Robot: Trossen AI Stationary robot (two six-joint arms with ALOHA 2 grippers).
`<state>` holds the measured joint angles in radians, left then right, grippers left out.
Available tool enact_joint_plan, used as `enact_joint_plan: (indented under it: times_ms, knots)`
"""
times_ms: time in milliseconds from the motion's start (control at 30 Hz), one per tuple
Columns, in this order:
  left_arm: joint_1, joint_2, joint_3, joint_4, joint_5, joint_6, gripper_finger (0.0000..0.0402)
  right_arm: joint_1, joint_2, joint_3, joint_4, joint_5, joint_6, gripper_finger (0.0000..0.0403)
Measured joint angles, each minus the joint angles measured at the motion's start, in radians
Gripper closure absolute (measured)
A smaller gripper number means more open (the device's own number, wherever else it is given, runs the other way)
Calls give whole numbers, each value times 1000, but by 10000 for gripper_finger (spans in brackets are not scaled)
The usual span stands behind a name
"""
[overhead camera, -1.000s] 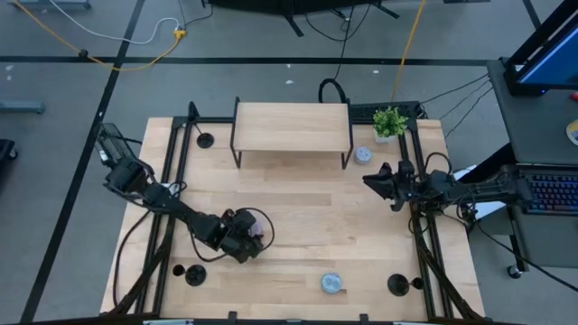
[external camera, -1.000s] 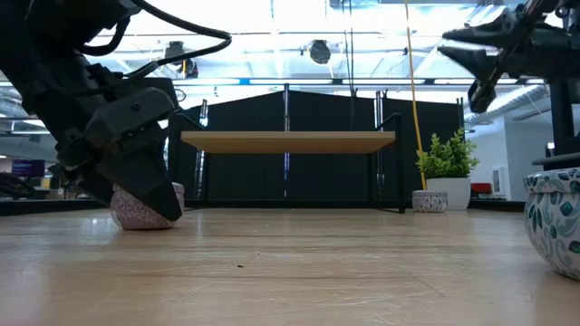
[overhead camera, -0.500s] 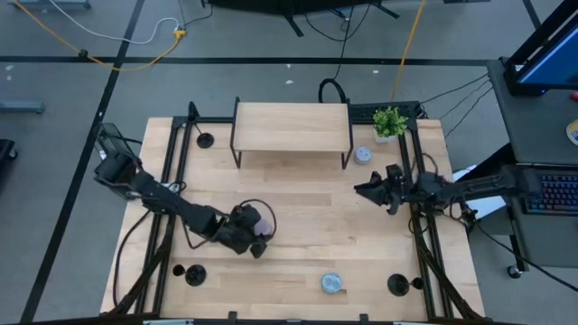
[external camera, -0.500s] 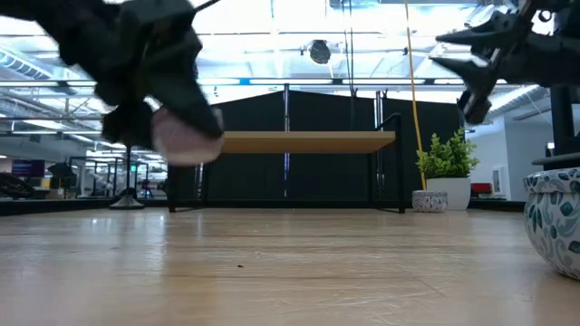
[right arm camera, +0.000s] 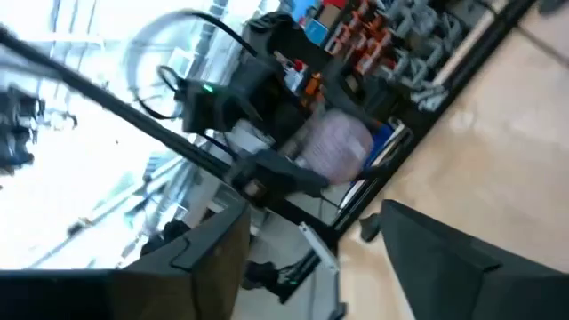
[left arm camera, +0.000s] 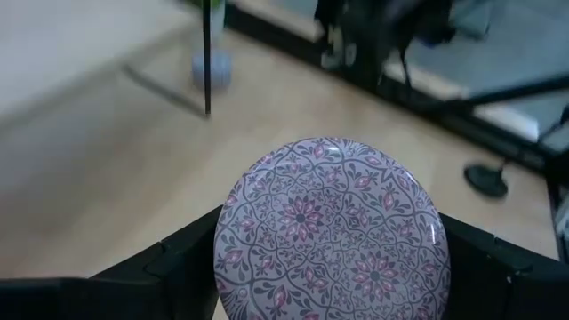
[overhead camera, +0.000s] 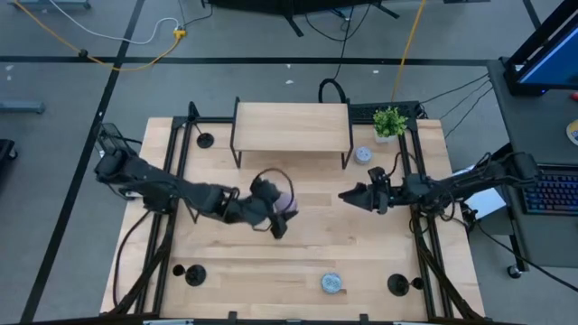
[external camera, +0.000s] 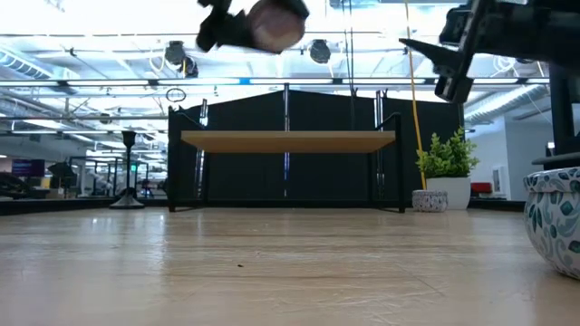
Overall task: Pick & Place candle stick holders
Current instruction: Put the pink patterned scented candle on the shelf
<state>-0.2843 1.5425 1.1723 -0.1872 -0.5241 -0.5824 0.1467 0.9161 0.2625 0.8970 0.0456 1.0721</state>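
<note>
Three black candle stick holders (overhead camera: 205,140) stand near the table (overhead camera: 307,248) corners, at 10, 7 and 5 o'clock; from above they show only as dark discs, so stems are probably foreshortened. None is held. At table centre, the left gripper (overhead camera: 278,206) is raised well above the surface and clamps a round pink-purple patterned pot (left arm camera: 329,240) between its fingers. The right gripper (overhead camera: 354,196) hangs at 3 o'clock of the pot, apart from it, jaws spread and empty. The shelf (overhead camera: 292,126) stands at 12 o'clock.
</note>
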Motion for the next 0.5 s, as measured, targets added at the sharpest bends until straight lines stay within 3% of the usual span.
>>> enact_joint_plan:
  times_ms: [333,500]
  knots:
    - [50,2,58,-6,-1,57,88,-16,180,140,9,-6,129,84]
    - [41,21,58,-4,2,54,88,-51,291,252,-50,-75,147,63]
